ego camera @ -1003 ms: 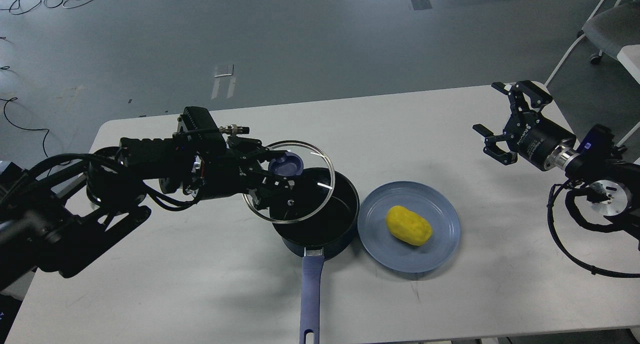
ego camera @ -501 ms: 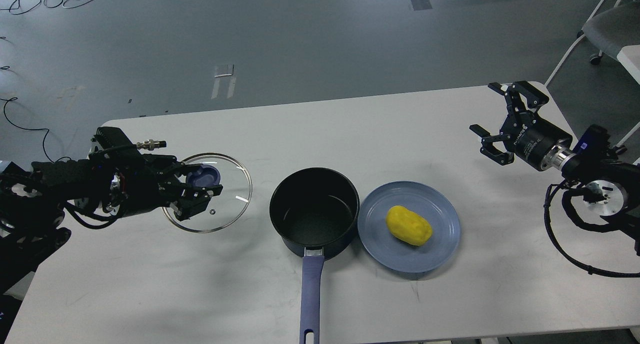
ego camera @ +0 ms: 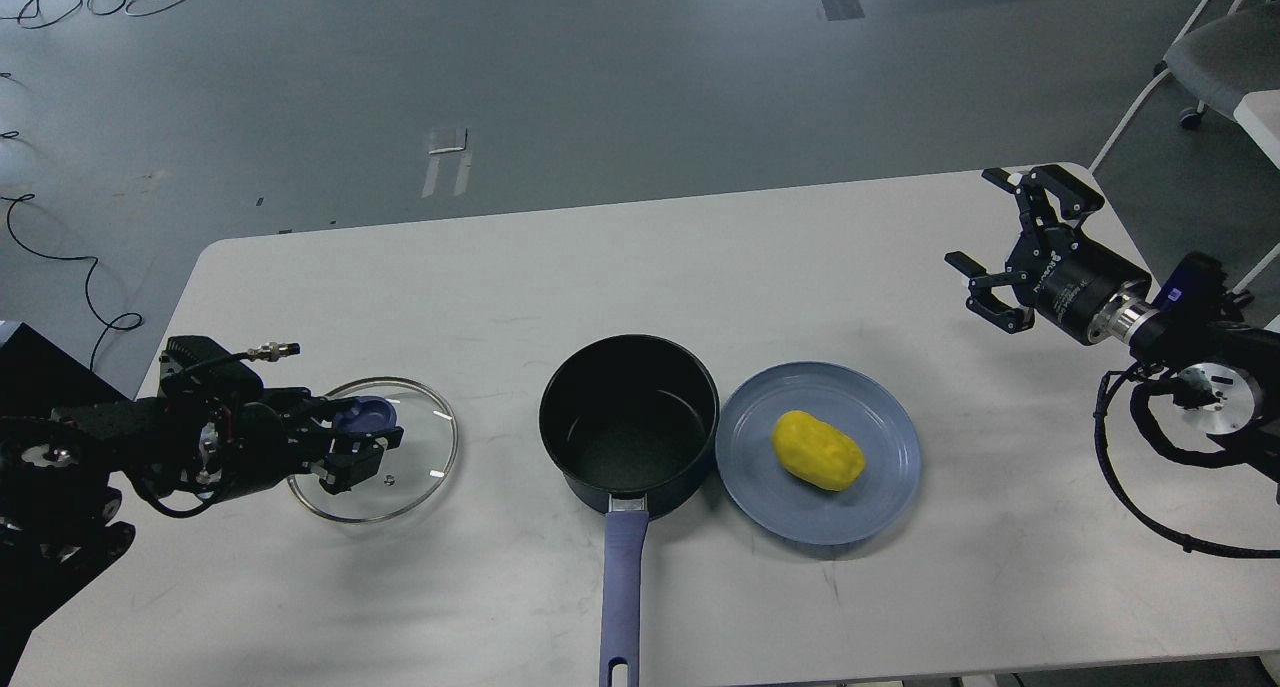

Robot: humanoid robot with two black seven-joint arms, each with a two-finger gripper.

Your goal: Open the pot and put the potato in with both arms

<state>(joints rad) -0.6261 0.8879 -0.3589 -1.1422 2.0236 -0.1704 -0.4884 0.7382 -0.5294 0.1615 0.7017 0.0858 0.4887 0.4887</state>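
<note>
Pot (ego camera: 629, 425) sits uncovered on the table (ego camera: 700, 257), well to the right of the left claw (ego camera: 362, 439), which is clenched on the blue knob of the glass lid (ego camera: 375, 448). Potato (ego camera: 818, 450) lies on the plate (ego camera: 818, 452) beside the pot, while the right claw (ego camera: 1010, 242) hangs released, apart from both.

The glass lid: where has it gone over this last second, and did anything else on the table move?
The left pincer, gripping the lid by its knob, carried it off the pot leftward and down toward the table. Pot, potato, plate and right pincer barely changed.
</note>
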